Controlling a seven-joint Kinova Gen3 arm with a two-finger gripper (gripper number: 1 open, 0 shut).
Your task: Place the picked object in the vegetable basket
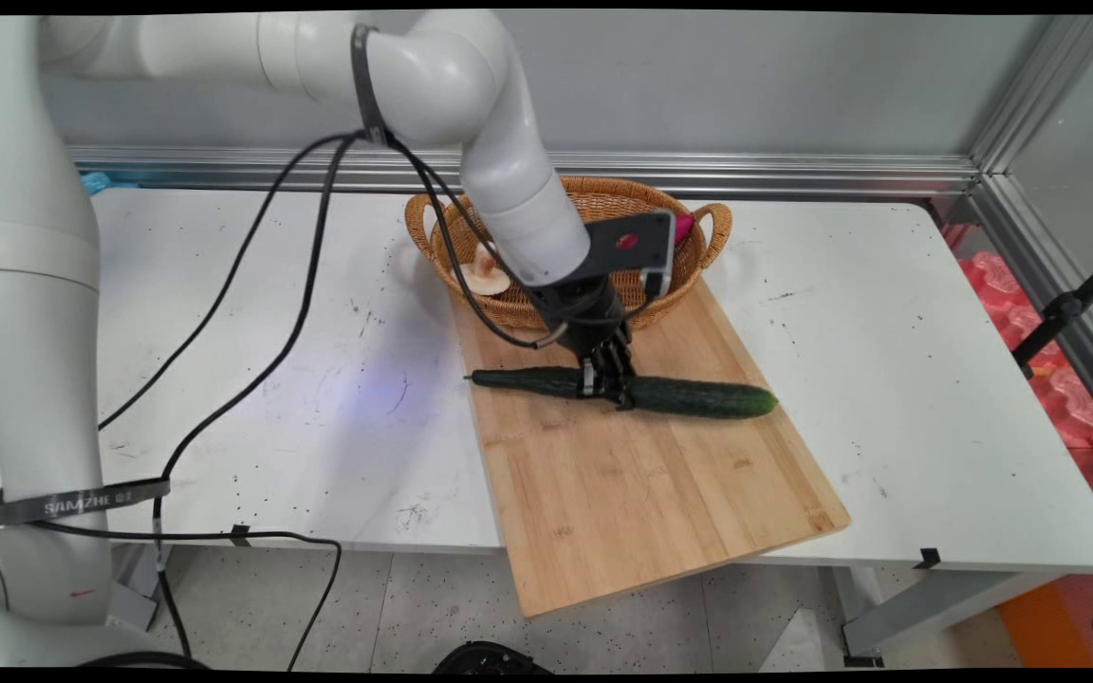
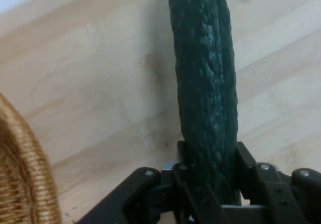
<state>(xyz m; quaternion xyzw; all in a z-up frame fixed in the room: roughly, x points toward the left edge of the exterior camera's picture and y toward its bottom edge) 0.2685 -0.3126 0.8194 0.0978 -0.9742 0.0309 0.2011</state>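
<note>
gripper: the black two-finger gripper [image 1: 607, 387] is down on the cutting board, its fingers [image 2: 246, 163] closed on either side of the cucumber near its middle.
cucumber: a long dark green cucumber [image 1: 689, 396] lies flat across the far half of the board, thin stem end toward the picture's left, thick end toward the right; in the hand view the cucumber [image 2: 205, 83] runs straight up from between the fingers.
cutting board: a light bamboo cutting board [image 1: 622, 493] lies at a slant on the white bench [image 1: 926, 398], its near corner hanging over the bench's front edge.
basket: a woven wicker basket [image 1: 698, 270] with two handles sits on the board's far end, just behind the gripper; a pale round thing [image 1: 482, 277] and a pink thing [image 1: 684, 226] lie in it, too hidden to name.
</note>
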